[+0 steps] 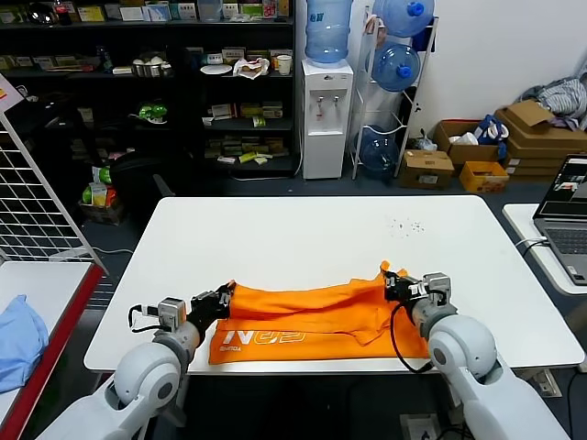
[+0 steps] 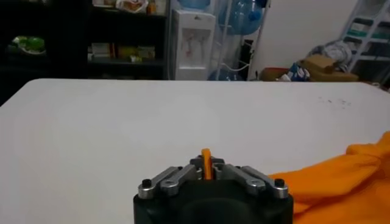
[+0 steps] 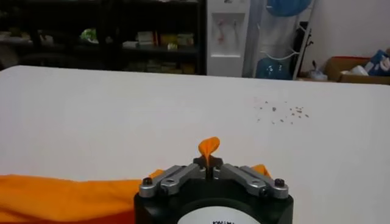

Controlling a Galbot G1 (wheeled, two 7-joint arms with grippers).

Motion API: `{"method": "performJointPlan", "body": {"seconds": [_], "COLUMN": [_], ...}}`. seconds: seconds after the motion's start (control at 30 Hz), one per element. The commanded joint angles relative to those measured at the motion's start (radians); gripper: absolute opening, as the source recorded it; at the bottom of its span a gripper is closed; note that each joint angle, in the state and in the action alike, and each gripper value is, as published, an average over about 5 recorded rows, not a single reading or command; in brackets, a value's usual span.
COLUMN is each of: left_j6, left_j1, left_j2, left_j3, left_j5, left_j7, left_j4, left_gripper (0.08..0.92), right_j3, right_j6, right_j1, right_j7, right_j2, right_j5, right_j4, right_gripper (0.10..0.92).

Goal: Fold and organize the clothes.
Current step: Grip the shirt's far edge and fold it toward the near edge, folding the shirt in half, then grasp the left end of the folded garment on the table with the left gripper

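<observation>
The bright orange t-shirt lies folded in a long band along the front edge of the white table, white lettering showing on its near flap. My left gripper is shut on the shirt's left end; a strip of orange fabric stands pinched between its fingers. My right gripper is shut on the shirt's right end, with a tuft of orange fabric sticking up between its fingers. The shirt's body trails away in both wrist views.
A side table with a light blue cloth stands to the left. A laptop sits on a table to the right. Shelves, a water dispenser and cardboard boxes stand beyond the table's far edge. Small dark specks mark the tabletop.
</observation>
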Motion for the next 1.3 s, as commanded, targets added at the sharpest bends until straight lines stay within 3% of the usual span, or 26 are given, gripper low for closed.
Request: {"method": "performJointPlan", "body": {"seconds": [0.03,0.3,0.63,0.83,1.17,1.3], "left_j6": [0.029,0.030,0.005,-0.002,-0.024,-0.030], "left_j1": [0.128,0.158,0.189,0.185,0.191,0.196], "left_j2": [0.019,0.005,-0.066,-0.077,-0.085,-0.087], "left_j3": [-0.025,-0.044,-0.063,-0.065,-0.064,-0.064], "left_j5": [0.001,0.021,0.083,0.083,0.077,0.077], "left_j7": [-0.013,-0.021,0.002,0.007,0.002,0.001], "left_j4": [-0.097,-0.098,-0.008,0.025,0.053,0.056], "left_gripper": [0.223,0.457,0.742,0.895,0.915,0.842], "right_j3": [0.047,0.085,0.105,0.114,0.118,0.119], "right_j6": [-0.036,-0.033,-0.024,-0.023,-0.023,-0.023], "right_j1": [-0.145,-0.176,-0.189,-0.196,-0.195,-0.198], "right_j7": [0.024,0.026,0.022,0.022,0.022,0.022], "right_j2": [-0.035,-0.040,-0.013,-0.011,-0.008,-0.008], "right_j5": [0.022,0.019,0.015,0.014,0.014,0.014], "right_j4": [0.133,0.155,0.161,0.162,0.159,0.160], "right_gripper": [0.292,0.517,0.811,0.915,0.921,0.921]}}
